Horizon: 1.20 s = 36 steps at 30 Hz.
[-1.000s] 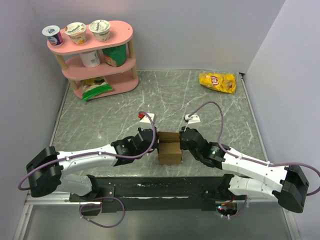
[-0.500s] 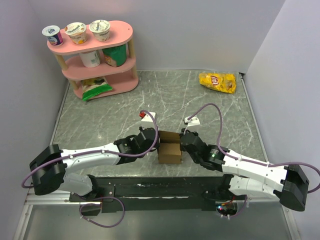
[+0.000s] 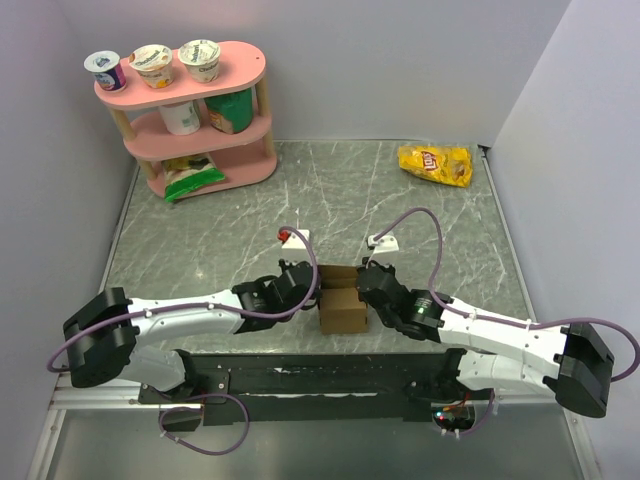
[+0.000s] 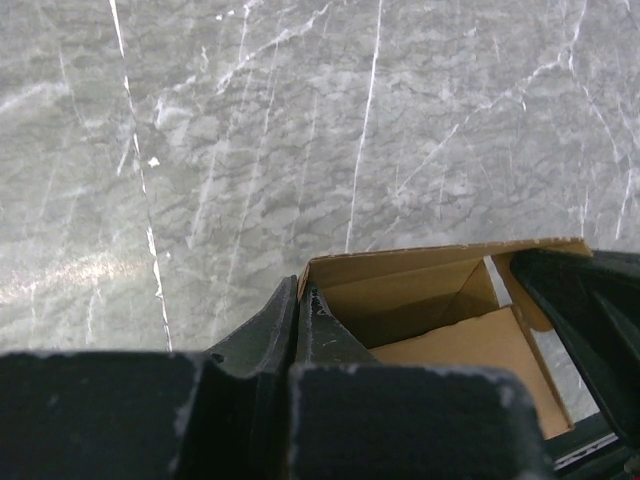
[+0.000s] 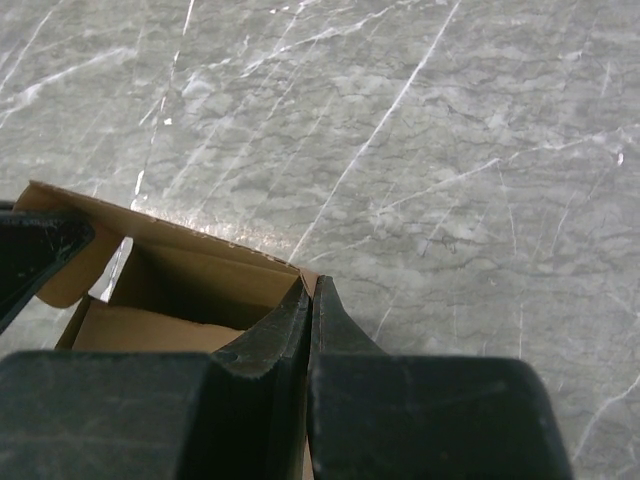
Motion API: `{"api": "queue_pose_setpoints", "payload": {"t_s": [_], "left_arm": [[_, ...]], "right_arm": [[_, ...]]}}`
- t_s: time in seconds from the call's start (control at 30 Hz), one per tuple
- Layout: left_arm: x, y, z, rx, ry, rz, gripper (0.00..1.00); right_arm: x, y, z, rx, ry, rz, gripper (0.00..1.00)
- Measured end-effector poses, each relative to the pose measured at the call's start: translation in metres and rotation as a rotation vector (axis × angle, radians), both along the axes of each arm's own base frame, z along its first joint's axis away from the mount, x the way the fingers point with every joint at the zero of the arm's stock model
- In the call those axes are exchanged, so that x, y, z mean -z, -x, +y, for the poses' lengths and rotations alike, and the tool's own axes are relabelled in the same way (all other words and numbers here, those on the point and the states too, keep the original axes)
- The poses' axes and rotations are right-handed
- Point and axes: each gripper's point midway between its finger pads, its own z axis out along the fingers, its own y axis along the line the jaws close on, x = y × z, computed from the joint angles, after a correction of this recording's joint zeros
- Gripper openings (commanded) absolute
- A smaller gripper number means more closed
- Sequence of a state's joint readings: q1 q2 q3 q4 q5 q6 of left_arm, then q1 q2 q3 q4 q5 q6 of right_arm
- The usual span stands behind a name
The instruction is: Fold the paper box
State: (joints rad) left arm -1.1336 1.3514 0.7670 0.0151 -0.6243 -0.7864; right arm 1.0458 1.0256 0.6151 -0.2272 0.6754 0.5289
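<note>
Sitting dead between the two tools: the paper box (image 3: 342, 312), plain brown cardboard, upright on the table (image 3: 420, 210), top open.

Left gripper (image 3: 314, 286) is hard against the box's left side, right gripper (image 3: 366, 284) against its right side. The tools sit side by side with the box between them.

Left wrist view: left gripper (image 4: 300, 300) has its fingers pressed together with no gap, tips right at the near corner of the paper box (image 4: 440, 300). The box runs ahead and to the right of the tips, showing an open cavity, an inner flap and a floor panel. The dark shape at the far right edge of that view is the other tool.

Right wrist view: mirror image. Right gripper (image 5: 308, 290) is also closed tight, tips at the box's (image 5: 190, 280) corner rim. The box lies ahead and to the left of the tips, and the left tool's dark finger shows at the opposite corner.

Can't tell in either view whether a wall is nipped between the fingers or the tips just butt against the rim.

Arm pose: both arms are stretched low and nearly flat over the table, reaching from the outer bases inward and converging on the box. Wrists are level and the fingers point roughly toward the back of the table. Purple cables loop above both wrists.
</note>
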Motion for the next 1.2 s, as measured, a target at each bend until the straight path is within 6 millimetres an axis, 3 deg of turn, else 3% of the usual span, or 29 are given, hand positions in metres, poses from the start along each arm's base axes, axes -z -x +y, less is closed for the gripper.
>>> {"api": "queue_pose_setpoints", "payload": {"t_s": [0.47,0.5,0.6,0.63,0.77,0.83,1.0,1.2], "left_arm": [[0.003,0.01,-0.003,-0.014,-0.019,0.0,0.01],[0.003,0.01,-0.002,-0.011,-0.027,-0.001,0.01],[0.002,0.009,-0.001,0.008,-0.064,-0.02,0.01],[0.002,0.009,-0.002,0.023,-0.074,-0.028,0.01],[-0.003,0.017,-0.013,0.147,-0.082,-0.078,0.01],[-0.005,0.023,-0.016,0.206,-0.086,-0.105,0.01],[-0.014,0.032,-0.023,0.327,-0.106,-0.161,0.01],[-0.017,0.035,-0.026,0.383,-0.136,-0.191,0.01]], "right_arm": [[0.002,-0.001,-0.002,0.013,0.014,-0.002,0.0],[0.002,-0.001,-0.001,0.01,0.012,-0.004,0.04],[0.001,0.001,0.0,-0.008,-0.001,-0.003,0.43],[0.0,0.003,0.002,-0.017,-0.02,-0.003,0.67],[-0.016,0.014,0.012,-0.095,-0.111,-0.015,0.87],[-0.025,0.019,0.012,-0.119,-0.149,-0.029,0.9],[-0.039,0.036,0.001,-0.172,-0.242,-0.053,0.84],[-0.039,0.067,-0.008,-0.264,-0.308,0.028,0.84]]}}
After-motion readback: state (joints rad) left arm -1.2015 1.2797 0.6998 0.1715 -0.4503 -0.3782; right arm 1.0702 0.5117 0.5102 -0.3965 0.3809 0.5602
